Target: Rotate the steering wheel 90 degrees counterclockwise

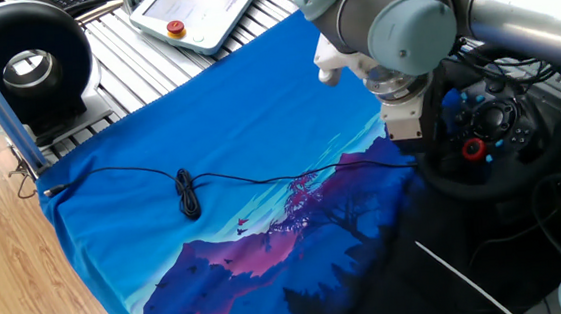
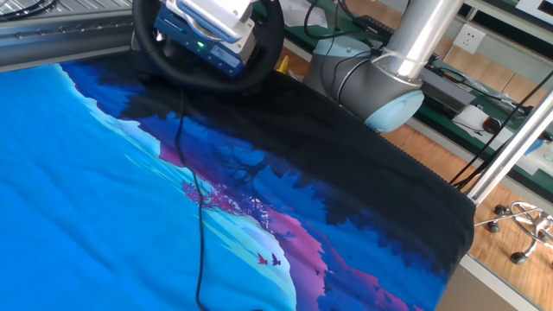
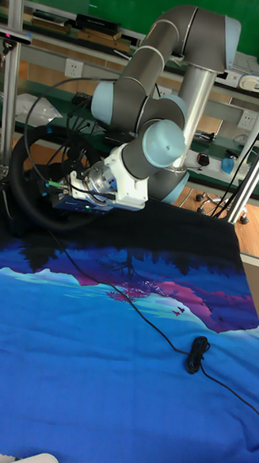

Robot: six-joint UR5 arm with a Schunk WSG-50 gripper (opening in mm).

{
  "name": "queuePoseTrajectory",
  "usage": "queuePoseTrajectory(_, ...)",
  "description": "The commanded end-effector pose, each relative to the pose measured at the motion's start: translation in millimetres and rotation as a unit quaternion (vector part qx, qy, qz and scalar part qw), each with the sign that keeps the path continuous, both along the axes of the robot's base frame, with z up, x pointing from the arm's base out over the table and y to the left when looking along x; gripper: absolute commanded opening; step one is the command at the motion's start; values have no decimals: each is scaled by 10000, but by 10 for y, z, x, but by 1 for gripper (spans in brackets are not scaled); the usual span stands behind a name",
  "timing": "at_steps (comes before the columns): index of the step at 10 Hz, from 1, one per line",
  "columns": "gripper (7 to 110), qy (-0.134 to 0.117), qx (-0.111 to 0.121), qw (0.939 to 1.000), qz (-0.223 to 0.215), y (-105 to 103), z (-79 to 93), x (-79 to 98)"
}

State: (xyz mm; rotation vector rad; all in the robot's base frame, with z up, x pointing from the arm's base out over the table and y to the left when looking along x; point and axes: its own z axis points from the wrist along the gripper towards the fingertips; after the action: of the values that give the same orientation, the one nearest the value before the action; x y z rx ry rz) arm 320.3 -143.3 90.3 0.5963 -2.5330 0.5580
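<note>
The steering wheel (image 1: 508, 174) stands at the right edge of the cloth, black-rimmed, its hub showing coloured buttons and a red knob (image 1: 472, 148). My gripper (image 1: 421, 126) sits against the wheel's left rim, and the wrist hides its fingers there. In the other fixed view the gripper's blue-and-white body (image 2: 203, 34) covers the wheel's (image 2: 263, 65) middle. In the tall view the gripper (image 3: 58, 198) reaches into the lower part of the wheel (image 3: 17, 182). It looks shut on the rim, since the wheel turns with it.
A black cable with a coiled knot (image 1: 187, 194) runs across the blue patterned cloth (image 1: 238, 130) to the wheel. A black ring-shaped device with a white centre (image 1: 28, 67) and a white pendant (image 1: 199, 8) lie at the back. The arm's base (image 2: 371, 82) stands beside the wheel.
</note>
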Motion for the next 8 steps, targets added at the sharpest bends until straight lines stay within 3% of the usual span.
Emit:
queuePoseTrajectory(1,7,116,332,9993,-145,167,-43,-113)
queuePoseTrajectory(3,7,286,471,9983,-186,227,-1,-205)
queuePoseTrajectory(6,7,758,898,9923,-392,449,36,-433)
queuePoseTrajectory(8,7,1187,918,9869,-591,503,154,-632)
